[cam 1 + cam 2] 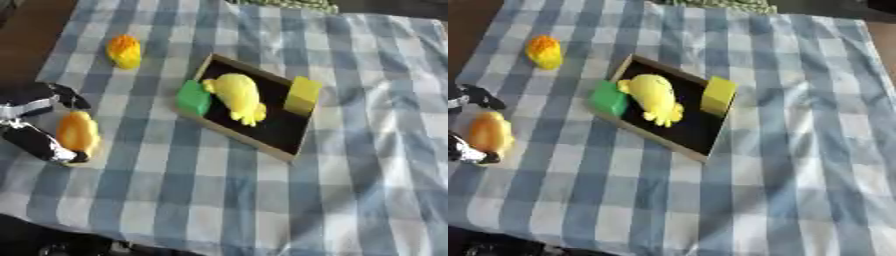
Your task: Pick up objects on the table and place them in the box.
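No writing, brand or label readable anywhere. Counted: one shallow box (296, 146) with a pale rim and black floor, lying askew near the middle of a blue-and-white checked cloth (367, 165); one yellow toy (236, 95), duck-like in shape, lying inside on the black floor; one green block (194, 98) at the box's 9 o'clock edge, touching the rim, whether in or just outside cannot be told; one yellow block (303, 95) at the 2 o'clock corner, resting on or against the rim. Two orange-yellow rounded pieces out on the cloth: one (124, 51) at 10 o'clock from the box, well apart from it, untouched; the other (77, 132) at 8 o'clock, not yet gripped, between the black fingers and thumb of the left hand (35, 125), open round it from the left edge. Right hand nowhere in either view.
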`<move>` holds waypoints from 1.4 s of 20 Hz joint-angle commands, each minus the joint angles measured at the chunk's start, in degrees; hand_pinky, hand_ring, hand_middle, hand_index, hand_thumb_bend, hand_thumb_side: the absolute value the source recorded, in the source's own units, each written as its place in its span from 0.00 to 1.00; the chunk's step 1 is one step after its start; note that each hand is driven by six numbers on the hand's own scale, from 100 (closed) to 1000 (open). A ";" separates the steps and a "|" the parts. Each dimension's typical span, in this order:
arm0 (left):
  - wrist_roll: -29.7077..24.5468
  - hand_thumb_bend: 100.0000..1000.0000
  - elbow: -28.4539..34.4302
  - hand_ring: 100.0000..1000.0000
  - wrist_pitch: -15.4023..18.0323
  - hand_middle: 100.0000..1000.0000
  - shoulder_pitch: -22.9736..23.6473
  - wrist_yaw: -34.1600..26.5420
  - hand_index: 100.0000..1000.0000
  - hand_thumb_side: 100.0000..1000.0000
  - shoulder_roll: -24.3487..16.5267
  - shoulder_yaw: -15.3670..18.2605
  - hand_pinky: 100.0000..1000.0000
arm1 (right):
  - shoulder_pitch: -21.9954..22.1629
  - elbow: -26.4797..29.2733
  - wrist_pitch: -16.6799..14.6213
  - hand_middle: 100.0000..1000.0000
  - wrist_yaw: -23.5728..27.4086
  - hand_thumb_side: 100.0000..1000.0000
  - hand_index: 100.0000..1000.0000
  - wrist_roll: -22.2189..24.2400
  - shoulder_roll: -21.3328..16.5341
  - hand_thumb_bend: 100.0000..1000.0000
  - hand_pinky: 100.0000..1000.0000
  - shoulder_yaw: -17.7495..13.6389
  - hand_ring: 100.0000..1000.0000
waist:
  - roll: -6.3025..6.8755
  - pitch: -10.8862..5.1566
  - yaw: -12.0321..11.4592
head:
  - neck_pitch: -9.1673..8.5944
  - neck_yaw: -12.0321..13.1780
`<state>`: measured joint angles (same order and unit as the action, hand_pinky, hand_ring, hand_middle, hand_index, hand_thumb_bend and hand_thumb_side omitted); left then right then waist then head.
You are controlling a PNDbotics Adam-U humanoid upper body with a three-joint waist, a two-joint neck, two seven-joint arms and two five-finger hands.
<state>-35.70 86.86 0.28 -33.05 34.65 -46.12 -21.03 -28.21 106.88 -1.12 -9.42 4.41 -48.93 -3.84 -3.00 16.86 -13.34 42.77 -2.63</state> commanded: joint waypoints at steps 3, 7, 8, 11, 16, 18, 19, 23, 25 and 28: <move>-1.09 0.46 -0.15 0.72 -0.19 0.64 -1.07 -0.48 0.77 0.20 -0.92 0.51 0.83 | -0.39 0.06 -0.06 0.62 0.59 0.14 0.73 -0.09 -0.98 0.00 0.83 -0.85 0.64 | 0.99 -0.37 0.16 | -0.26 0.14; -1.62 0.32 1.19 0.69 -0.67 0.60 -0.82 -1.91 0.73 0.11 -1.27 0.80 0.81 | -0.14 -0.14 -0.09 0.61 0.74 0.15 0.73 -0.13 -0.88 0.00 0.83 -0.90 0.64 | 1.05 -0.40 0.18 | -0.14 0.09; -1.89 0.28 1.85 0.69 -0.64 0.60 -0.79 -2.37 0.73 0.07 -1.43 0.91 0.81 | -0.11 -0.17 -0.11 0.61 0.77 0.15 0.73 -0.15 -0.85 0.00 0.83 -0.93 0.64 | 1.07 -0.41 0.18 | -0.15 0.05; -2.59 0.22 4.50 0.69 -0.56 0.59 -0.77 -3.80 0.72 0.00 -2.08 1.75 0.81 | 0.03 -0.21 -0.13 0.61 0.84 0.16 0.73 -0.23 -0.82 0.00 0.83 -1.04 0.64 | 1.11 -0.43 0.11 | -0.30 -0.20; -2.16 0.18 9.96 0.68 -1.23 0.59 -0.68 -5.35 0.70 0.02 -3.63 3.95 0.81 | 0.26 -0.32 -0.12 0.61 0.94 0.17 0.73 -0.35 -0.72 0.00 0.83 -1.19 0.64 | 1.15 -0.45 -0.05 | -0.43 -0.71; -1.65 0.17 12.39 0.68 -1.53 0.59 -0.80 -5.62 0.70 0.02 -4.24 4.88 0.81 | 0.34 -0.37 -0.13 0.61 0.93 0.17 0.73 -0.34 -0.75 0.00 0.83 -1.20 0.64 | 1.18 -0.47 -0.11 | -0.38 -0.86; -1.46 0.17 13.59 0.68 -1.68 0.59 -0.92 -5.79 0.70 0.02 -4.54 5.32 0.81 | 0.38 -0.38 -0.14 0.61 0.92 0.17 0.73 -0.35 -0.77 0.00 0.83 -1.23 0.64 | 1.19 -0.47 -0.15 | -0.36 -0.93; -0.48 0.16 18.46 0.69 -2.19 0.59 -3.80 -6.90 0.70 0.01 -5.05 6.63 0.81 | 0.62 -0.34 -0.20 0.61 0.93 0.18 0.73 -0.47 -0.89 0.00 0.83 -1.42 0.64 | 1.30 -0.59 -0.32 | -0.10 -1.51; -0.70 0.15 19.65 0.69 -2.26 0.59 -6.78 -7.48 0.70 0.01 -4.33 6.12 0.81 | 0.62 -0.24 -0.30 0.61 1.08 0.17 0.73 -0.50 -0.92 0.00 0.83 -1.50 0.64 | 1.39 -0.71 -0.39 | 0.04 -1.83; -2.10 0.12 19.01 0.68 -2.01 0.59 -12.92 -8.31 0.70 0.00 -0.80 4.10 0.81 | 0.41 -0.09 -0.37 0.61 1.31 0.17 0.73 -0.44 -0.87 0.00 0.83 -1.47 0.64 | 1.45 -0.94 -0.43 | 0.12 -2.19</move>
<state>-37.39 105.22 -1.78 -44.83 26.92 -46.86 -16.93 -27.18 106.20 -1.37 -8.41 4.12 -48.56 -4.38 -2.56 16.86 -13.77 42.82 -4.55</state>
